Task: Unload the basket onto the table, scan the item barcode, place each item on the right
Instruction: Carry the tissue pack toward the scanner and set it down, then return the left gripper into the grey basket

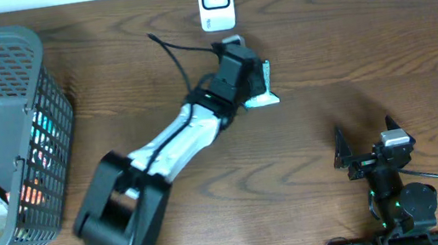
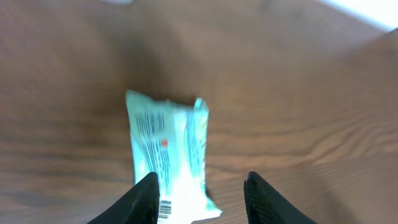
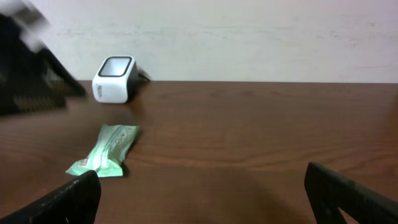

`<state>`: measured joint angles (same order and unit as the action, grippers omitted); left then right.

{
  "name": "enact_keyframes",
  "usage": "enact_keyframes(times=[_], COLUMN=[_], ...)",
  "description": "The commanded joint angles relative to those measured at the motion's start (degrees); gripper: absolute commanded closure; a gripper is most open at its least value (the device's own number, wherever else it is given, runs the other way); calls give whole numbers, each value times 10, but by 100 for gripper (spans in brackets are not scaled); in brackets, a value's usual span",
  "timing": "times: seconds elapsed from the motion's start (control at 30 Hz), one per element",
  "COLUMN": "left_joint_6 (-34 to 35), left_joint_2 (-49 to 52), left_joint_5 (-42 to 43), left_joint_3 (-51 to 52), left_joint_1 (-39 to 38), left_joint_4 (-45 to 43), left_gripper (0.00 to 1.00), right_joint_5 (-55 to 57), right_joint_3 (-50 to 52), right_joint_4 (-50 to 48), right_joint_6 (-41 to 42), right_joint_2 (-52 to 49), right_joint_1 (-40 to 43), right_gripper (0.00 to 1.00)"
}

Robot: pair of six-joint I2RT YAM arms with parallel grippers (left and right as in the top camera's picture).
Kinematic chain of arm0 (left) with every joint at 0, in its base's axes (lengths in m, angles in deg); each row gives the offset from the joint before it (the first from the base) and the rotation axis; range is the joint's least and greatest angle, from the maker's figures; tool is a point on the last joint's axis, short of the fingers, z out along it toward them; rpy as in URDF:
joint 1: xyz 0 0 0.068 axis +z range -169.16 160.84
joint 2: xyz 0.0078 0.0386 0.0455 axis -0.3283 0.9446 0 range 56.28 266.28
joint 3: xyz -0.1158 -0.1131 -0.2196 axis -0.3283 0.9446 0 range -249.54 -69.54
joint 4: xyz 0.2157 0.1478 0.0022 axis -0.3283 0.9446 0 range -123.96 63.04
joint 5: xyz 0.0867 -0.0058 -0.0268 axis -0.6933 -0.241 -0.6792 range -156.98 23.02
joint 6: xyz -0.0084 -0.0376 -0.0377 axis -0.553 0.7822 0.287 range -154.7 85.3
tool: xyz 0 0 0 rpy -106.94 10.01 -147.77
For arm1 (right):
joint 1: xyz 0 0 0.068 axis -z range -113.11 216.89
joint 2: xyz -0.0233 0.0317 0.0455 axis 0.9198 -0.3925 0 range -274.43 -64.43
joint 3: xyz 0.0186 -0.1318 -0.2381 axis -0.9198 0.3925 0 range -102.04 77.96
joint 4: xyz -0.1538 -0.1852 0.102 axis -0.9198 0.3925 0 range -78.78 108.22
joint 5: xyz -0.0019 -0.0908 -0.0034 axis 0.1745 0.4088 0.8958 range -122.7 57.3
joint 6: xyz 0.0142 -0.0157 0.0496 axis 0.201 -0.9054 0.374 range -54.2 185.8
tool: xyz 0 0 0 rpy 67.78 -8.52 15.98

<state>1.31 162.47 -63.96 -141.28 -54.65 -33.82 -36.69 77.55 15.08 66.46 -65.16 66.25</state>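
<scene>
The item, a pale green and white packet (image 1: 265,97), lies flat on the wooden table just below the white barcode scanner (image 1: 216,3). My left gripper (image 1: 254,76) hovers over it, open. In the left wrist view the packet (image 2: 168,155) lies beneath the gripper (image 2: 202,190), close to the left finger, with its barcode (image 2: 163,210) facing up. The jaws stand apart and are not pressing it. My right gripper (image 1: 359,151) is open and empty at the front right. Its wrist view shows the packet (image 3: 106,149) and the scanner (image 3: 115,79) far ahead to the left.
A grey mesh basket (image 1: 26,124) with several packaged goods inside stands at the table's left edge. The left arm's own black cable (image 1: 170,48) runs beside the arm. A white wall bounds the far side.
</scene>
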Motion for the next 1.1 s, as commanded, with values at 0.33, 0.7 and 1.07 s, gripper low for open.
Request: enact_keyframes(times=[0.33,0.7,1.07], left_joint_6=[-86,-129,-158], left_joint_2=[-366,-573,-500], left_joint_5=[-7,-89,-112], left_joint_3=[-7,-7,-33], left_joint_1=[185,440,622], left_joint_4=[253,366,389], left_gripper=[49,19,19], right_joint_5=[4,4,4], right_joint_3=[1,1,1], right_joint_4=[2,2,2], right_joint_6=[6,6,6], right_joint_2=[3,3,3], right_joint_1=[3,3,3], right_gripper=[1,1,1])
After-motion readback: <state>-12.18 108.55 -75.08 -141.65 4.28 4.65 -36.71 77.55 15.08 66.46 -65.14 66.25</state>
